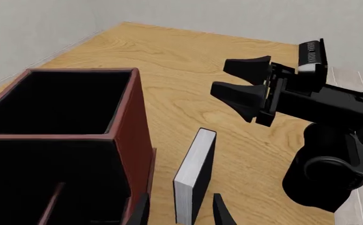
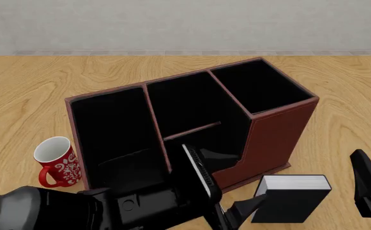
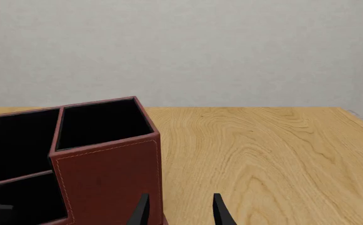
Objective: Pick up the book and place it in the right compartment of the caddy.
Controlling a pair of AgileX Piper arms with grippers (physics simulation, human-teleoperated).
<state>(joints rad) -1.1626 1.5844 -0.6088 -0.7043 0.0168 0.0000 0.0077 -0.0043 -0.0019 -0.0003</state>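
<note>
The black book [image 2: 292, 200] stands on edge on the table, white page edges up, just in front of the caddy's right front corner. It also shows in the left wrist view [image 1: 194, 176], just ahead of the open left fingertips. The dark red-brown caddy [image 2: 281, 129] stands mid-table; its right compartment [image 2: 262, 86] is the tall black-lined end cell, also in the right wrist view [image 3: 103, 124]. My left gripper [image 2: 233, 213] is open, at the book's left side. My right gripper [image 2: 370, 189] is open and empty, right of the book; it also shows in the left wrist view [image 1: 247, 91].
A red-and-white mug [image 2: 57, 160] stands left of the caddy's wide end cell. The left arm's body [image 2: 108, 206] fills the front view's lower left, in front of the caddy. A wall runs along the table's far edge.
</note>
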